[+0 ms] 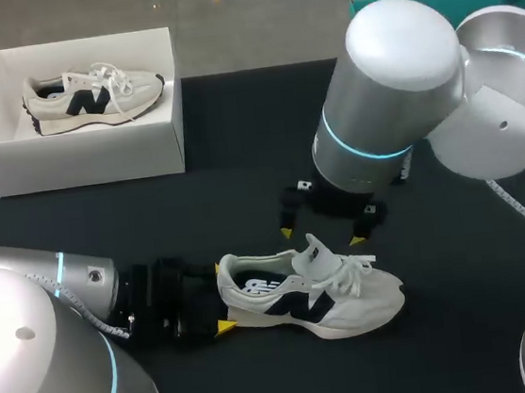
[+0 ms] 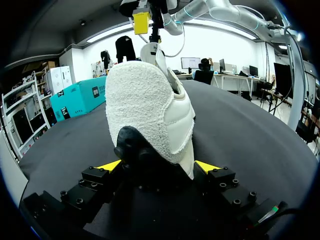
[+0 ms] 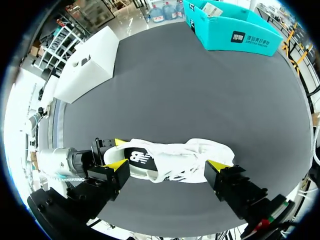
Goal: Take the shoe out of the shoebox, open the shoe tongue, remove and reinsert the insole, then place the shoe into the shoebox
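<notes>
A white shoe with a dark side logo lies on the black table, heel toward my left arm. Its dark insole shows through the opening. My left gripper holds the heel: in the left wrist view both yellow tips press the shoe from either side of the left gripper. My right gripper hangs open just above the tongue and laces. In the right wrist view the shoe lies below the wide-spread fingers of the right gripper. The white shoebox stands at the far left.
A second matching shoe lies inside the shoebox. A teal box sits at the table's far right edge. Black tabletop lies bare between the shoebox and the shoe.
</notes>
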